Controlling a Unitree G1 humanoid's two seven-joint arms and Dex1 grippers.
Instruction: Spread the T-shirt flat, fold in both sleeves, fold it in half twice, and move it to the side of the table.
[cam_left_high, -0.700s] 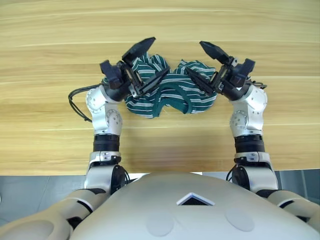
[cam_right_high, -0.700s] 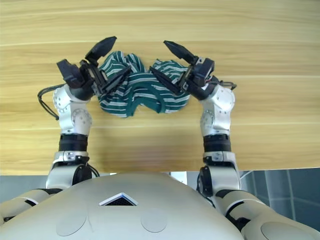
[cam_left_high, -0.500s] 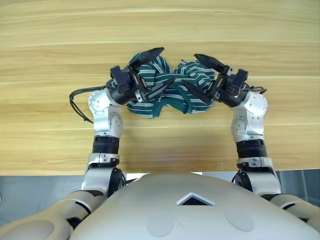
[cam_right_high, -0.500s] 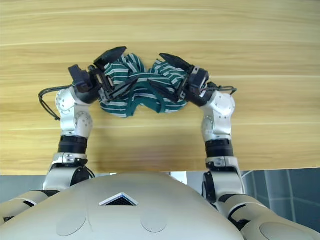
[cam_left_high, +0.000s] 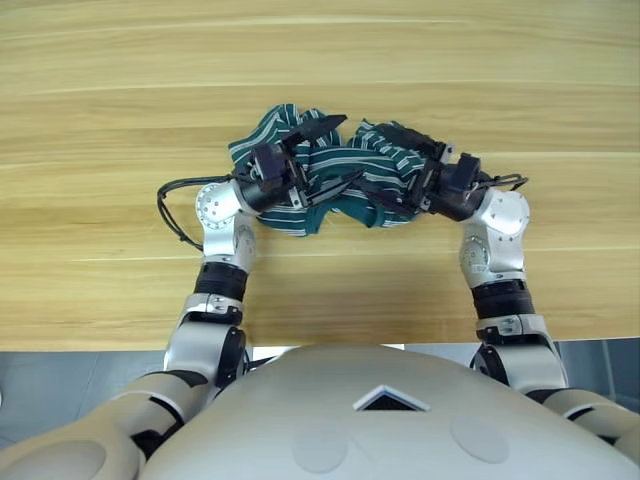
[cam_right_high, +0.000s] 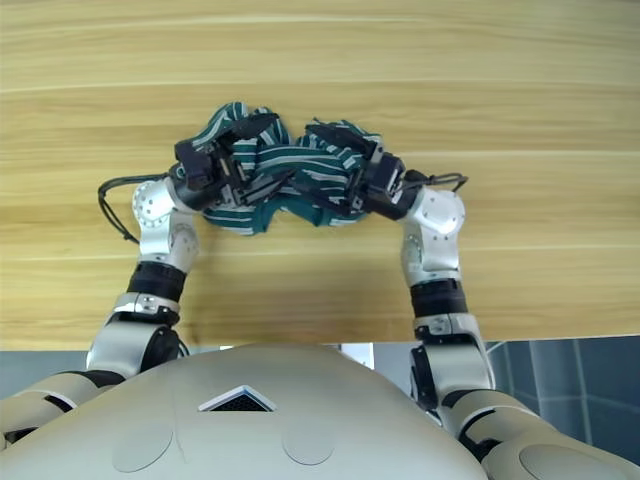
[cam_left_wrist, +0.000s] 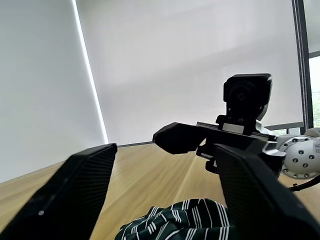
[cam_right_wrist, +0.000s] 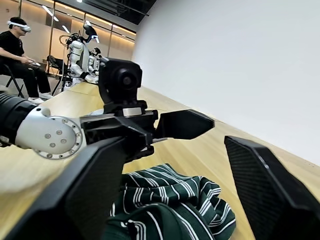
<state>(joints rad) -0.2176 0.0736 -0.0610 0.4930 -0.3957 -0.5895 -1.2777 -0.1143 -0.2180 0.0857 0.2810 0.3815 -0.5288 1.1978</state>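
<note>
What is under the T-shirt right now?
The bunched T-shirt lies on the wooden table, which shows all around it. Anything beneath its folds is covered. The left hand and right hand, both open, are over it.

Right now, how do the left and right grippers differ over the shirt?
The left gripper sits at the left end of the shirt, pointing right; the right gripper sits at its right end, pointing left. A black cable loops wide beside the left gripper's wrist; the right gripper's cable lies close in. Both are open over the crumpled cloth, neither shut on it.
</note>
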